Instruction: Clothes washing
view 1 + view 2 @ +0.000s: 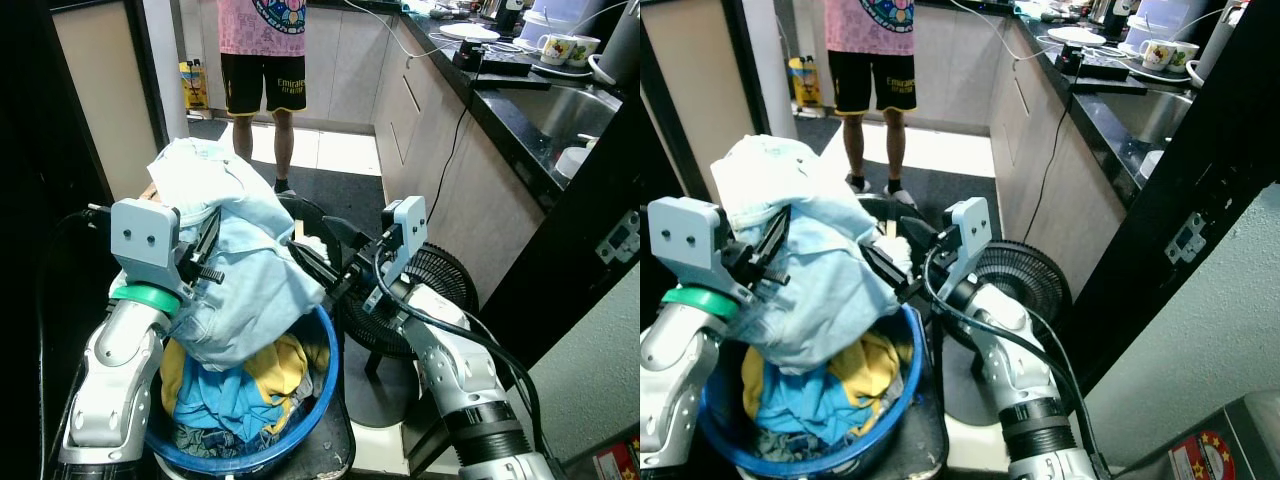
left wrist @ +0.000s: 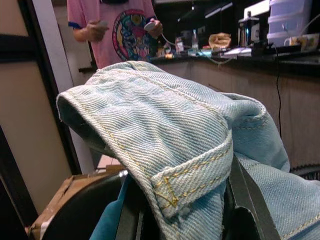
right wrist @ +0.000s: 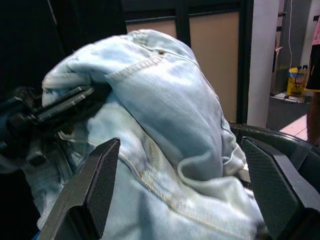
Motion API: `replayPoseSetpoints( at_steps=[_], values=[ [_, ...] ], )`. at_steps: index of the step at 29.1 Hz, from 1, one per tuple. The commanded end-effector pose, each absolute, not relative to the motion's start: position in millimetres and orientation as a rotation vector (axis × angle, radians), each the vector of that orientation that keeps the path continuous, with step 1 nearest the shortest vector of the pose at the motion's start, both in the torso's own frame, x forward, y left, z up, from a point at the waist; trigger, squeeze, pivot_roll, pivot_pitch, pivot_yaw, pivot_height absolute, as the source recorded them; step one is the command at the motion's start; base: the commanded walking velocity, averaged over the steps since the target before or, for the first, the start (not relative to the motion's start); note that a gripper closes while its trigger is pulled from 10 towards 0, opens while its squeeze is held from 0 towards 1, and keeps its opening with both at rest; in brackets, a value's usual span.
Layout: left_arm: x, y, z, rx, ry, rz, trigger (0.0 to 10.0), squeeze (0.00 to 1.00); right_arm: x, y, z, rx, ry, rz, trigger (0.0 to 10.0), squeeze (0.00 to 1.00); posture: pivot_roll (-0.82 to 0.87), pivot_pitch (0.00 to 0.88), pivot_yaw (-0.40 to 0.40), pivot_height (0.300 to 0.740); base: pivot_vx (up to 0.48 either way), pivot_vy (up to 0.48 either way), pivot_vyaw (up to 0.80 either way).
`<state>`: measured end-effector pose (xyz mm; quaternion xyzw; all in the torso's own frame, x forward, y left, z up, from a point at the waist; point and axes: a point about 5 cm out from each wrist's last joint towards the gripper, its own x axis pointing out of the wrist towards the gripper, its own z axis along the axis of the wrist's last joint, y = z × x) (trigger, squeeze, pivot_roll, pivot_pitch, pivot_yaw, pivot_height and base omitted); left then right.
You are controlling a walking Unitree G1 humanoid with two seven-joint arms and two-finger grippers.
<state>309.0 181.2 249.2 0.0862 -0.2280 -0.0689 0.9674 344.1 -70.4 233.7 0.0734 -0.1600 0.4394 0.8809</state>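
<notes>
Apparently to lift them clear for washing, the left gripper is clamped on the pale jeans, bunched above the blue basket of clothes, while the right gripper, fingers spread, reaches their far side.

- Both eye views look forward and down from the head, sharing the jeans and blue basin.
- Each wrist view sits close against the denim, apparently facing it from opposite sides.
</notes>
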Motion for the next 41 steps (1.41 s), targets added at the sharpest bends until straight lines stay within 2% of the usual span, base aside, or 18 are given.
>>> replayPoseSetpoints(
  at_steps=[1, 2, 3, 4, 5, 8, 9, 10, 11, 15, 22, 23, 26, 27, 30, 31, 38, 41],
  values=[
    [313.6, 173.0, 236.7, 0.282, -0.372, -0.211, 0.0, 0.00, 341.6, -70.9, 232.4, 0.137, -0.324, 0.927, 10.0, 0.00, 0.00, 0.049, -0.035, 0.740, 0.000, 0.000, 0.00],
    [313.6, 173.0, 236.7, 0.282, -0.372, -0.211, 0.0, 0.00, 341.6, -70.9, 232.4, 0.137, -0.324, 0.927, 10.0, 0.00, 0.00, 0.049, -0.035, 0.740, 0.000, 0.000, 0.00],
    [319.4, 173.9, 212.2, 0.350, -0.198, -0.232, 0.0, 0.00, 340.7, -70.1, 230.2, 0.119, -0.314, 0.935, 10.0, 0.00, 0.00, 0.051, -0.034, 0.740, 0.000, 0.000, 0.00],
    [319.4, 173.9, 212.2, 0.350, -0.198, -0.232, 0.0, 0.00, 340.7, -70.1, 230.2, 0.119, -0.314, 0.935, 10.0, 0.00, 0.00, 0.051, -0.034, 0.740, 0.000, 0.000, 0.00],
    [322.7, 177.8, 192.4, 0.401, -0.070, -0.223, 3.3, 0.00, 340.3, -69.1, 228.1, 0.100, -0.305, 0.941, 10.0, 0.00, 0.00, 0.050, -0.035, 0.740, 0.000, 0.000, 0.00],
    [326.4, 181.8, 175.7, 0.414, 0.030, -0.200, 2.5, 0.00, 339.9, -68.5, 226.0, 0.079, -0.297, 0.947, 10.0, 0.00, 0.00, 0.053, -0.039, 0.740, 0.000, 0.000, 0.00],
    [329.9, 181.1, 164.1, 0.444, 0.089, -0.206, 4.8, 0.00, 339.7, -68.3, 224.0, 0.066, -0.290, 0.950, 10.0, 0.00, 0.00, 0.056, -0.041, 0.740, 0.000, 0.000, 0.00],
    [329.9, 181.1, 164.1, 0.444, 0.089, -0.206, 4.8, 0.00, 339.7, -68.3, 224.0, 0.066, -0.290, 0.950, 10.0, 0.00, 0.00, 0.056, -0.041, 0.740, 0.000, 0.000, 0.00],
    [332.3, 177.4, 156.6, 0.479, 0.116, -0.237, 10.0, 0.00, 339.7, -68.3, 222.6, 0.061, -0.285, 0.951, 10.0, 0.00, 0.00, 0.060, -0.040, 0.740, 0.000, 0.000, 0.00],
    [333.2, 166.5, 140.0, 0.599, 0.170, -0.342, 10.0, 0.00, 341.0, -68.7, 219.8, 0.042, -0.274, 0.946, 10.0, 0.00, -0.01, 0.068, -0.030, 0.740, 0.000, 0.000, 0.00],
    [332.9, 165.7, 137.0, 0.607, 0.182, -0.352, 10.0, 0.00, 341.3, -68.7, 219.3, 0.036, -0.272, 0.944, 10.0, 0.00, -0.01, 0.068, -0.028, 0.740, 0.000, 0.000, 0.00],
    [331.3, 165.6, 133.0, 0.575, 0.206, -0.365, 10.0, 1.00, 341.6, -69.4, 218.9, 0.033, -0.269, 0.939, 10.0, 0.00, -0.01, 0.071, -0.027, 0.740, 0.000, 0.000, 0.00],
    [331.5, 169.5, 131.8, 0.601, 0.229, -0.333, 10.0, 1.00, 342.0, -70.4, 218.5, 0.030, -0.266, 0.934, 10.0, 0.00, 0.00, 0.073, -0.031, 0.740, 0.000, 0.000, 0.00],
    [331.4, 170.7, 131.8, 0.611, 0.234, -0.329, 5.7, 0.00, 342.3, -70.5, 218.6, 0.030, -0.265, 0.934, 10.0, 0.00, 0.00, 0.074, -0.033, 0.740, 0.000, 0.000, 0.00],
    [331.6, 171.3, 132.2, 0.620, 0.234, -0.327, 5.7, 0.00, 342.5, -70.5, 218.7, 0.029, -0.264, 0.934, 10.0, 0.00, 0.00, 0.074, -0.033, 0.740, 0.000, 0.000, 0.00],
    [331.8, 171.7, 133.2, 0.608, 0.230, -0.326, 0.0, 0.00, 342.9, -70.2, 219.1, 0.028, -0.265, 0.935, 10.0, 0.00, 0.00, 0.076, -0.034, 0.740, 0.000, 0.000, 0.00],
    [336.4, 174.0, 145.7, 0.578, 0.161, -0.287, 0.0, 0.00, 344.1, -69.9, 221.2, 0.029, -0.272, 0.935, 10.0, 0.00, 0.00, 0.077, -0.035, 0.740, 0.000, 0.000, 0.00],
    [336.8, 168.6, 168.3, 0.534, 0.054, -0.287, 0.0, 0.00, 344.0, -69.9, 223.2, 0.031, -0.280, 0.936, 10.0, 0.00, 0.00, 0.077, -0.032, 0.740, 0.000, 0.000, 0.00]
  ],
)
